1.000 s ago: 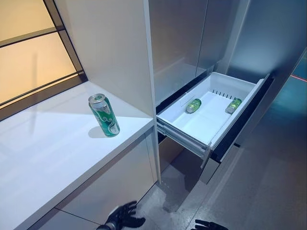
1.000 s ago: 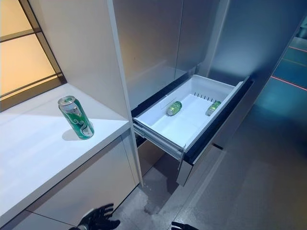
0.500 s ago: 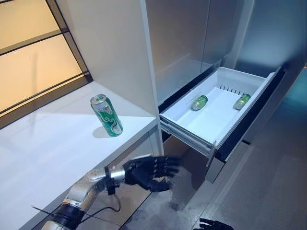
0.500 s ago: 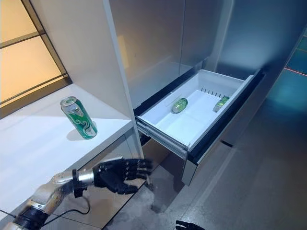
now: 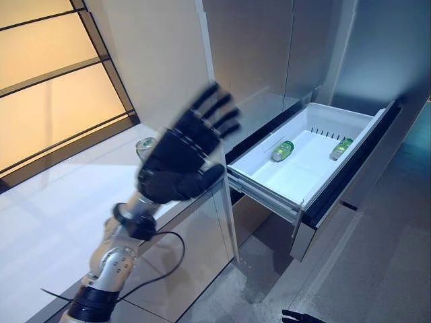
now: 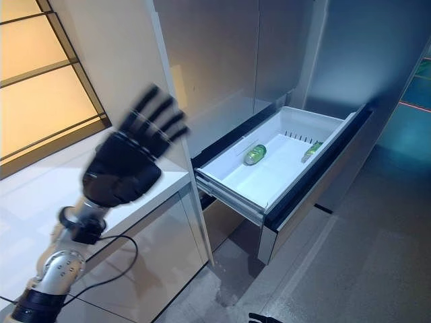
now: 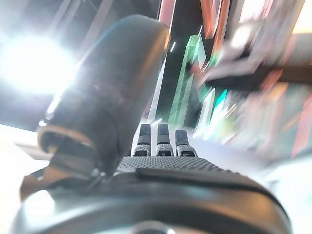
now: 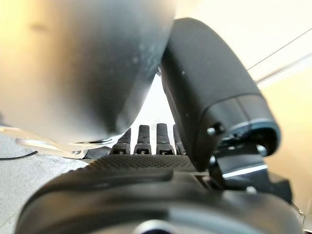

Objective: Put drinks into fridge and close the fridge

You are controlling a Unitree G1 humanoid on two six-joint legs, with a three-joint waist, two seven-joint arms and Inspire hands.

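A green can (image 5: 143, 144) stands on the white counter (image 5: 47, 222), mostly hidden behind my left hand (image 5: 176, 165). That hand is raised in the air in front of the can, open with fingers spread, holding nothing; its wrist view (image 7: 161, 141) shows straight fingers. The white fridge drawer (image 5: 259, 183) is pulled out to the right of the counter. Two green cans lie on their sides in it, one near the middle (image 5: 282, 151) and one by the front panel (image 5: 341, 149). My right hand (image 5: 301, 316) hangs low near the floor, its fingers (image 8: 146, 139) straight.
A tall white cabinet panel (image 5: 161, 60) stands between the counter and the fridge's grey upper doors (image 5: 269, 47). A lit window (image 5: 54, 101) runs behind the counter. The drawer's dark front panel (image 5: 353, 178) juts over the grey floor (image 5: 377, 269).
My left hand has risen from below the counter edge to in front of the can on the counter, fingers spread. The camera has shifted a little. The cans have not moved.
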